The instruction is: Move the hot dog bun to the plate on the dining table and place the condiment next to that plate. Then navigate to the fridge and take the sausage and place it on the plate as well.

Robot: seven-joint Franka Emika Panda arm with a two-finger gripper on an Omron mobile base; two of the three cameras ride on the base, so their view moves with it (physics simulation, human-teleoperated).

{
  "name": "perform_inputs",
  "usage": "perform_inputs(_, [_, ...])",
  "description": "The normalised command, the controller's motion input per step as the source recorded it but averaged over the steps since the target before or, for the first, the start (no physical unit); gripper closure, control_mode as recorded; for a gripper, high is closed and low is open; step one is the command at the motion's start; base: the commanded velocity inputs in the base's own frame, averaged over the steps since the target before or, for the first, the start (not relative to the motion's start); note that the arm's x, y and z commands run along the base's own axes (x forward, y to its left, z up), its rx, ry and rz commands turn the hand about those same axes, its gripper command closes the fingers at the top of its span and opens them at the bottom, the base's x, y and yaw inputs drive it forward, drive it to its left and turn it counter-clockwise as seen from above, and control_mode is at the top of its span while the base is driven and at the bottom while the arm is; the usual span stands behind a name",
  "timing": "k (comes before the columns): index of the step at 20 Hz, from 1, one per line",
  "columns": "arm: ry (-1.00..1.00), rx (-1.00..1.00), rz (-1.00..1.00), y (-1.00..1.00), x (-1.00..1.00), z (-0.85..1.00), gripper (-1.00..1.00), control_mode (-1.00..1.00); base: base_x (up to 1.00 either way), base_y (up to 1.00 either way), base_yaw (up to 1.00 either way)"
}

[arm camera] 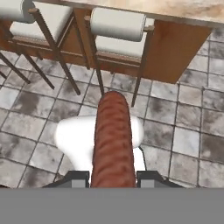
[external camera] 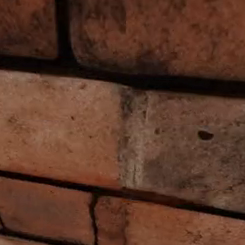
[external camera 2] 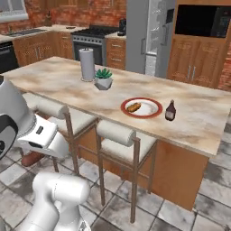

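Observation:
In the hand view the sausage [arm camera: 113,140], a reddish-brown rod, sticks out from between my fingertips, and my gripper [arm camera: 113,177] is shut on it above the tiled floor by the stools. On the dining table [external camera 2: 58,81] in the right base view lies the red-rimmed plate [external camera 2: 155,108] with the hot dog bun [external camera 2: 133,107] on it. The condiment [external camera 2: 170,111] stands upright just right of the plate. The grey fridge [external camera 2: 149,36] rises behind the table.
Two cushioned stools [external camera 2: 115,135] line the table's near side and also show in the hand view [arm camera: 118,24]. A paper towel roll [external camera 2: 87,64] and a potted plant [external camera 2: 103,77] stand on the table. A brick wall [external camera: 122,124] sits very close to the left base camera.

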Motion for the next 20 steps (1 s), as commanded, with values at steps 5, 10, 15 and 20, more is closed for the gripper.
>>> perform_inputs(5, [0.0,0.0,0.0,0.0,0.0,0.0,1.0,1.0,0.55,0.29,-0.45])
perform_inputs(10, [0.0,0.0,0.0,0.0,0.0,0.0,1.0,1.0,0.76,0.33,-0.37])
perform_inputs(15, [0.0,0.0,0.0,0.0,0.0,0.0,1.0,1.0,0.88,0.35,-0.3])
perform_inputs(20, [0.0,0.0,0.0,0.0,0.0,0.0,1.0,1.0,0.94,0.45,-0.24])
